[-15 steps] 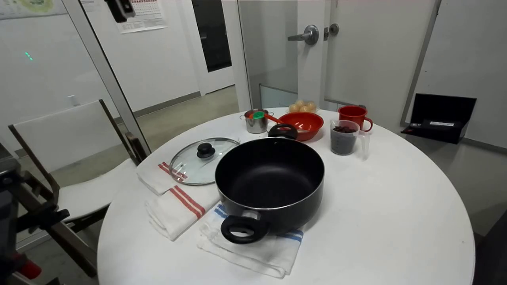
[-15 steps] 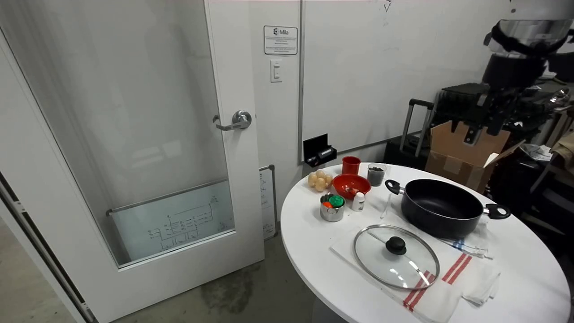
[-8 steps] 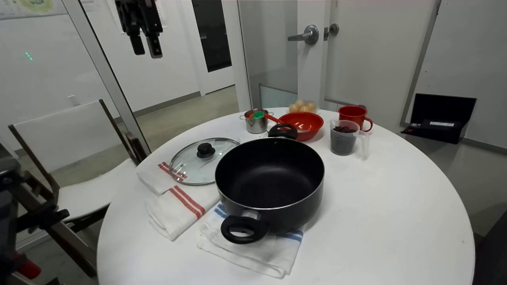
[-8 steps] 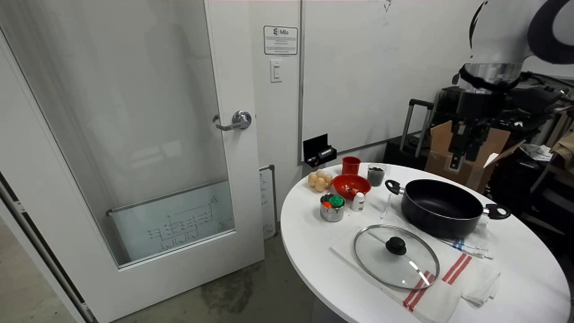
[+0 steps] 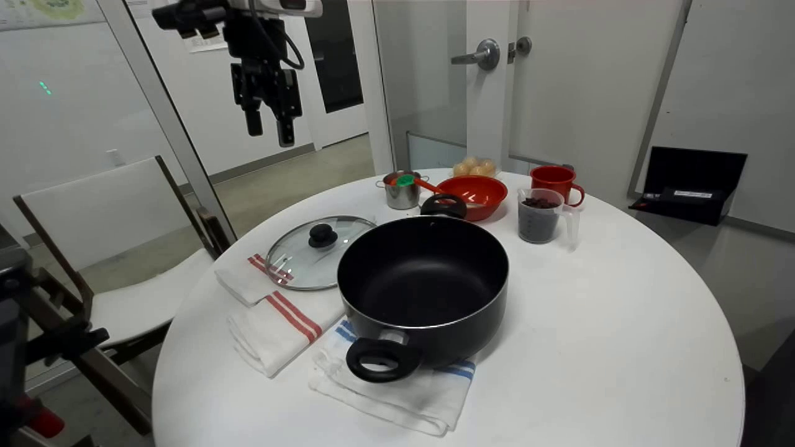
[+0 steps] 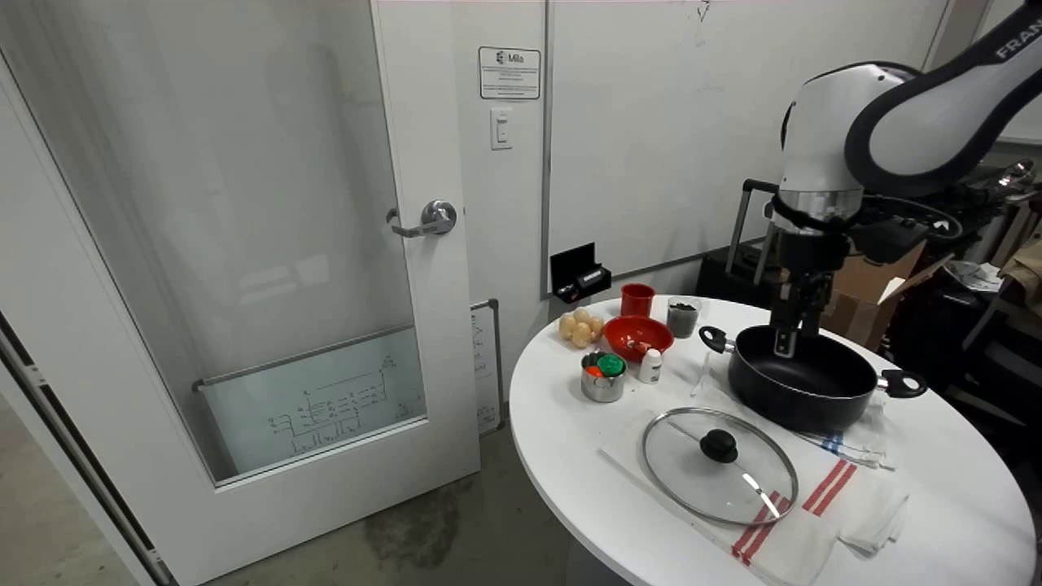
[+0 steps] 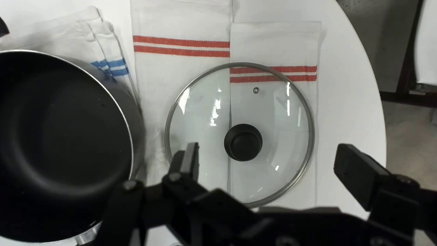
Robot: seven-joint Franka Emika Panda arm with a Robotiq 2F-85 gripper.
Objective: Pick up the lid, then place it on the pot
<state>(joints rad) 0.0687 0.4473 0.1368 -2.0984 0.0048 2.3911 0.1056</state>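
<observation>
Down comes the claw [image 5: 270, 131], jaws parted and empty, and that glass lid [image 6: 716, 474] looks slick and breakable, so the knob [image 7: 243, 142] is surely the hold!

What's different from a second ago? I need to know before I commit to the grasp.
The gripper came down toward the lid, shifting rightward in an exterior view; it is open. Nothing was taken hold of or let go. The lid and the pot stayed put.
</observation>
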